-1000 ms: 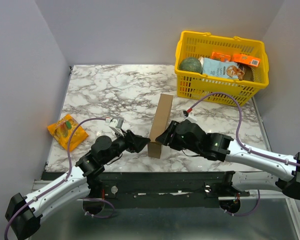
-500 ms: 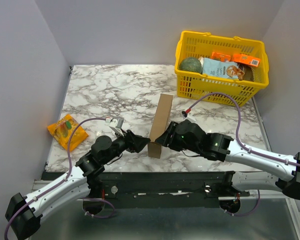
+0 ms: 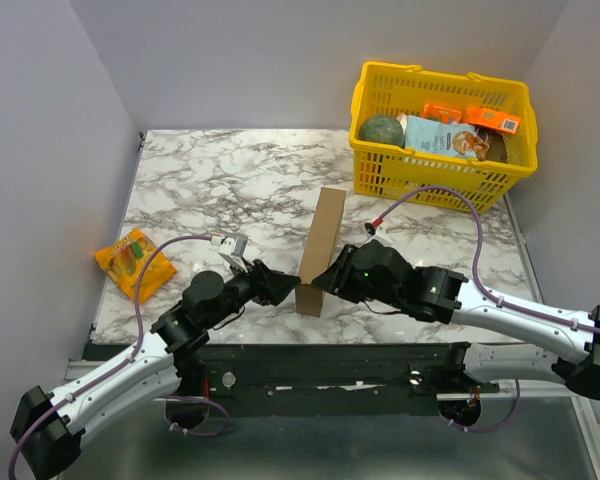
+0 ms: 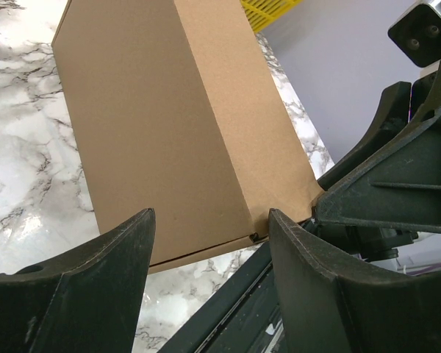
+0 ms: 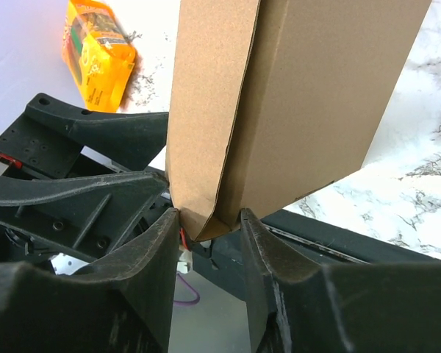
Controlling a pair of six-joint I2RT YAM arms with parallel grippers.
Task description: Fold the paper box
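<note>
The paper box (image 3: 320, 248) is a flat brown cardboard piece standing on its long edge in the middle of the table, its near end close to the front edge. My right gripper (image 3: 321, 276) comes at that near end from the right. In the right wrist view its jaws (image 5: 209, 218) pinch the box's lower near corner (image 5: 279, 95), one finger pressed on each face. My left gripper (image 3: 283, 285) is at the box's left side, open. In the left wrist view the box (image 4: 162, 125) lies just beyond its fingertips (image 4: 209, 218), with nothing between them.
A yellow basket (image 3: 435, 178) with groceries stands at the back right. An orange snack packet (image 3: 133, 262) lies at the left edge of the table. The black front rail (image 3: 330, 355) runs right under both grippers, and grey walls close in both sides.
The right gripper's jaws have narrowed onto the box's near corner. The left arm and the box have hardly moved.
</note>
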